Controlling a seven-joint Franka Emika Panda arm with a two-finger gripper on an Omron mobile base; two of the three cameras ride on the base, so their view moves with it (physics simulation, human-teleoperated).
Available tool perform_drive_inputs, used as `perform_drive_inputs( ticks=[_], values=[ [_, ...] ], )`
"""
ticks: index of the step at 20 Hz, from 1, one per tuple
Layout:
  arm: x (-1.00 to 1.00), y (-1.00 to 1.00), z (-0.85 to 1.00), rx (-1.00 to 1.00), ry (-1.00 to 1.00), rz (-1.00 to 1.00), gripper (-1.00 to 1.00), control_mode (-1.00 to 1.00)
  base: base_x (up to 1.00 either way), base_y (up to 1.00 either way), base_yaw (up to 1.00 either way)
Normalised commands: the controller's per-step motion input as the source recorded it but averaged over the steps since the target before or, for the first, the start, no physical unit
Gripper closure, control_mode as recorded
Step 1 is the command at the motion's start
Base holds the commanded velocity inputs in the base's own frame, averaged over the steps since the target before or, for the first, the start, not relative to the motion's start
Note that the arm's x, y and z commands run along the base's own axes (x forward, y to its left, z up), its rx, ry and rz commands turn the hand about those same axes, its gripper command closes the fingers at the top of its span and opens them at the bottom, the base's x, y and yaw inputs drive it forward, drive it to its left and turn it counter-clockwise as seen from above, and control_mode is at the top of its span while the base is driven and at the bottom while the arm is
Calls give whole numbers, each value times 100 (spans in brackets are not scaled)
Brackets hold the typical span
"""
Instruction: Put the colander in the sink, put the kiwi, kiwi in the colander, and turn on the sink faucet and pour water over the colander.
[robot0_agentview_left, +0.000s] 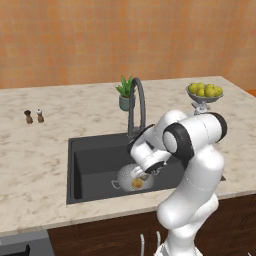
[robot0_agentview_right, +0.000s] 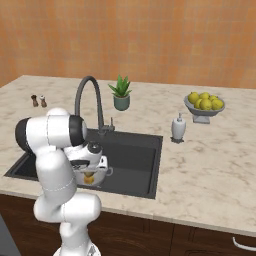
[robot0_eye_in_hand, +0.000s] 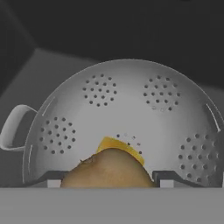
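The silver colander (robot0_eye_in_hand: 131, 105) stands on the floor of the dark sink (robot0_agentview_left: 92, 160), near its front wall; it also shows as a colander (robot0_agentview_left: 125, 176) under the hand and as a colander (robot0_agentview_right: 103, 172). My gripper (robot0_eye_in_hand: 107, 180) hangs just inside the colander's bowl, shut on the brown kiwi (robot0_eye_in_hand: 107, 173), a fingertip (robot0_eye_in_hand: 165, 178) against each side. The golden kiwi (robot0_eye_in_hand: 127, 149) lies in the bowl right behind it, seen as a yellow kiwi (robot0_agentview_left: 137, 184) from the base. The dark gooseneck faucet (robot0_agentview_left: 140, 100) arches over the sink's back edge, with no stream visible.
On the counter behind the sink stand a potted plant (robot0_agentview_right: 121, 95), a white soap dispenser (robot0_agentview_right: 178, 127) and a footed bowl of lemons (robot0_agentview_right: 204, 104). Two small shakers (robot0_agentview_left: 34, 116) stand at the far left. My own arm crosses the sink's right half.
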Motion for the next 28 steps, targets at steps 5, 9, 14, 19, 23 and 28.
perform_drive_inputs(
  ticks=[5,9,14,19,23,28],
  values=[
    [0,-16,27,0,-4,3,-100,-100,0,0,0],
    [0,-19,74,0,-6,5,-100,-100,0,0,0],
    [-25,-63,99,9,-7,9,-100,-100,0,0,0],
    [-3,-79,100,24,-2,10,-100,-100,0,0,0],
    [11,-79,100,26,0,8,-100,-100,0,0,0],
    [36,-42,84,27,13,3,-100,-100,0,0,0]
  ],
)
